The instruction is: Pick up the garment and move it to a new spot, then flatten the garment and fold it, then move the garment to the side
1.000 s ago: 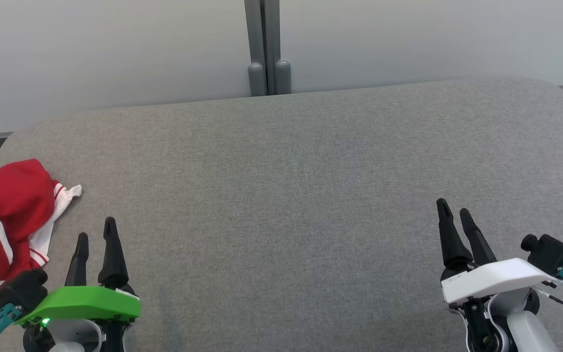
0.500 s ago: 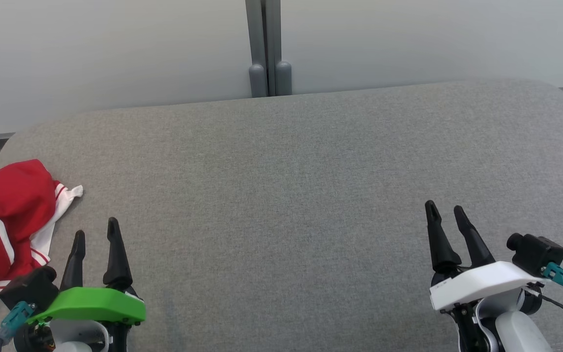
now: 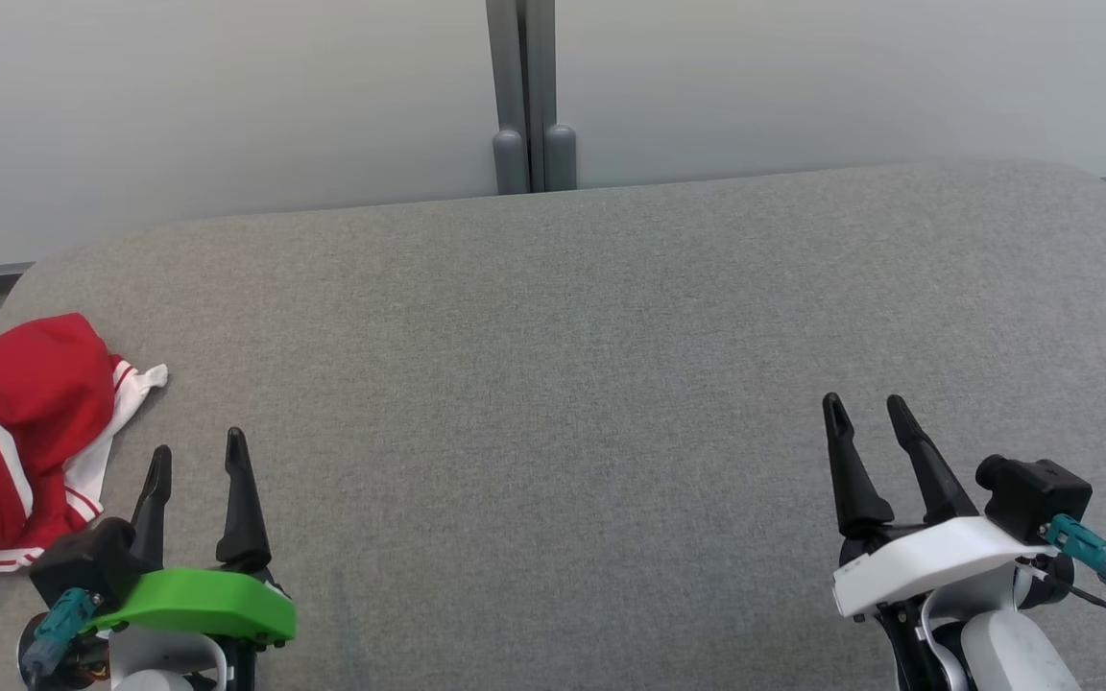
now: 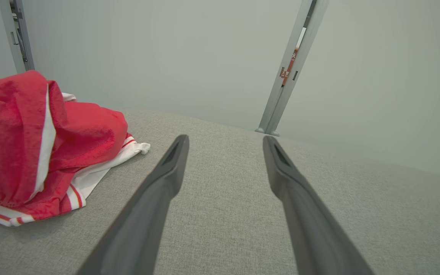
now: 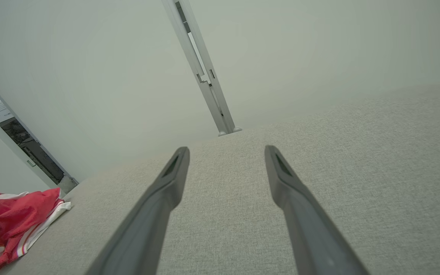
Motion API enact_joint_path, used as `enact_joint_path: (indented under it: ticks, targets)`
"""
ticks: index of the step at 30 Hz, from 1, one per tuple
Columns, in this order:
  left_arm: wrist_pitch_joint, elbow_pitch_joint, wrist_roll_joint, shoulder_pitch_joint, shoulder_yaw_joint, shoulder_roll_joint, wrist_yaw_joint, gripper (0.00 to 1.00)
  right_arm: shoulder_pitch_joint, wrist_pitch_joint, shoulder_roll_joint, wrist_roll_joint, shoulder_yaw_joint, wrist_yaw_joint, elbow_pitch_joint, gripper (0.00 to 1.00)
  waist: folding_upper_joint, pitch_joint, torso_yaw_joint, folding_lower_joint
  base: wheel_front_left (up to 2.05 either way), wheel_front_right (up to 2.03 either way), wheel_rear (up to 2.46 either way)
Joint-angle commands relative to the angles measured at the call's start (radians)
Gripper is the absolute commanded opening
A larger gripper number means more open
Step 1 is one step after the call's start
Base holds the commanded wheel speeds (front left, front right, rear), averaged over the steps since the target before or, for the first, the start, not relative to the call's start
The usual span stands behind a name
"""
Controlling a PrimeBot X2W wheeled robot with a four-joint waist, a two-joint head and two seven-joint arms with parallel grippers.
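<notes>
pinching just one loose layer of the crumpled red garment [image 3: 6, 422] could let it slip from the wide-open left gripper [image 3: 196, 461] while the right gripper [image 3: 865, 415] gapes empty.

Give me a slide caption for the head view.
Open and empty, the left gripper and right gripper hover over the table; the crumpled red garment lies at its left edge.
</notes>
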Motion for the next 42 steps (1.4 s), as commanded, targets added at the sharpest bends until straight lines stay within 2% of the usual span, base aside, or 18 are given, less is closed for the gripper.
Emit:
enact_joint_path:
  ticks: [1,32,37,42]
  targets:
    - [-0.008,-0.003,0.024,0.010,-0.004,0.013,0.006,1.00,0.005,-0.008,-0.005,-0.026,0.003,0.001,-0.012,1.00,0.0000,0.000,0.001,0.0000,0.00,0.00,0.00]
    - [-0.025,0.003,0.213,0.025,-0.030,0.051,0.047,1.00,0.030,-0.041,-0.010,-0.285,-0.017,0.001,-0.040,1.00,0.0000,0.005,-0.001,0.0000,0.00,0.00,0.00]
    - [-0.020,0.005,0.230,0.031,-0.033,0.051,0.053,1.00,0.038,-0.040,-0.009,-0.310,-0.016,0.001,-0.045,1.00,0.0000,0.006,-0.006,0.0000,0.00,0.00,0.00]
    - [-0.014,-0.002,0.202,0.031,-0.033,0.042,0.051,1.00,0.040,-0.030,-0.007,-0.296,-0.025,0.001,-0.048,1.00,0.0000,0.008,-0.008,0.0000,0.00,0.00,0.00]
